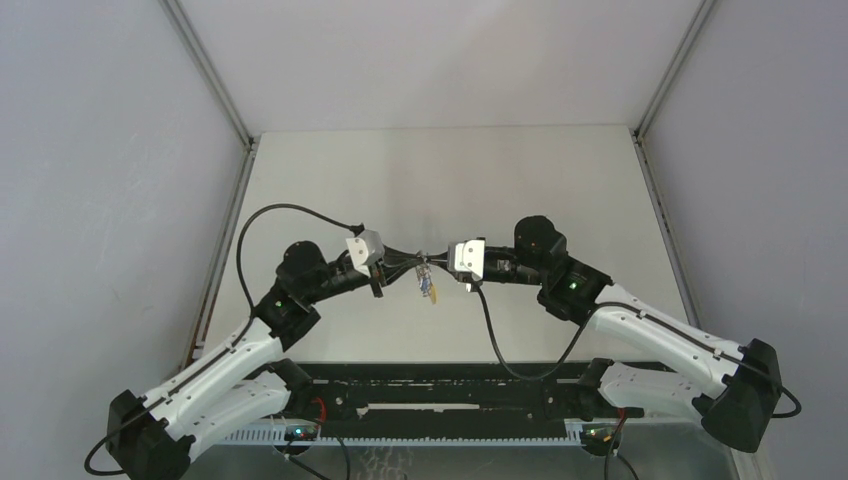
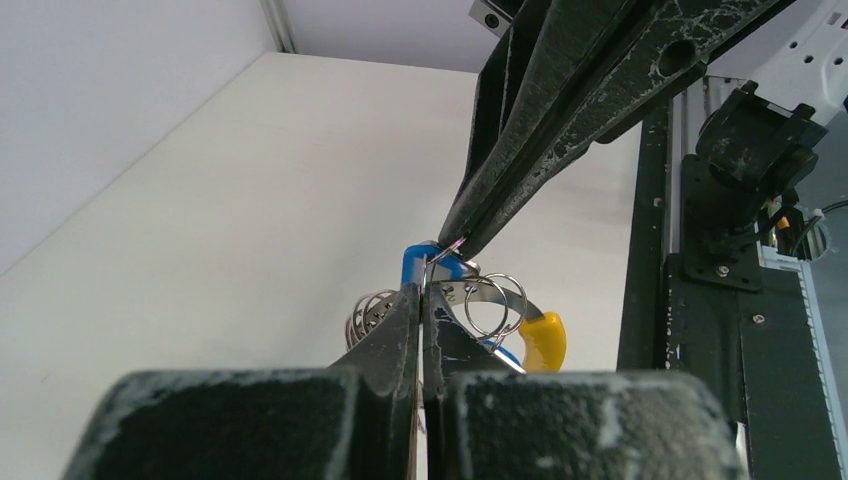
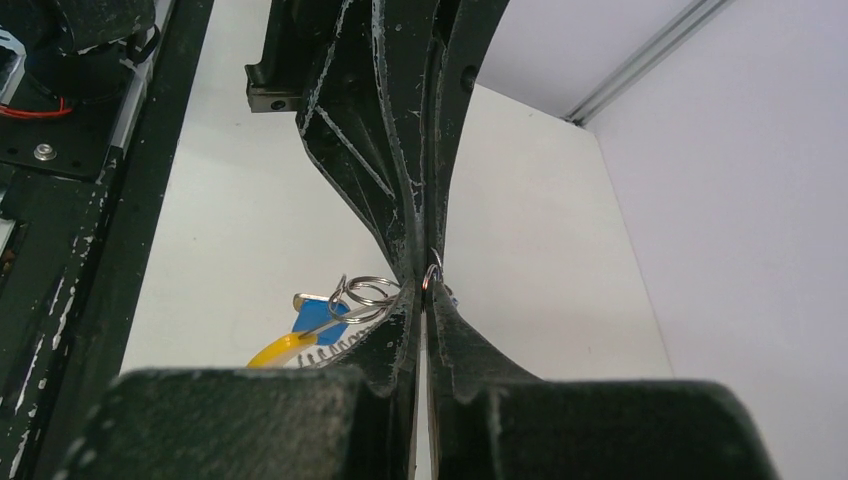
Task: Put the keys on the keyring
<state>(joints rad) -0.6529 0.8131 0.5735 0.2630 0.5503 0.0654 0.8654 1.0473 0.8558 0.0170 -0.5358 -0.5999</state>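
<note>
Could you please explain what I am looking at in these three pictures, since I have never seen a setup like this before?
These are two robot arms bolted to the near edge of a white table. The wide picture comes from a camera above and behind them. The other two come from small cameras on each wrist, looking along that arm's own black fingers.

In the wide picture the left claw and the right claw meet tip to tip above the table. Both are shut, pinching a small bunch of metal between them: a keyring of thin silvery loops with a yellow curved piece, and keys with blue plastic heads hanging with it. The bunch dangles in the air under the tips rather than lying on the table. Exactly which loop each claw pinches is too small to tell.
</note>
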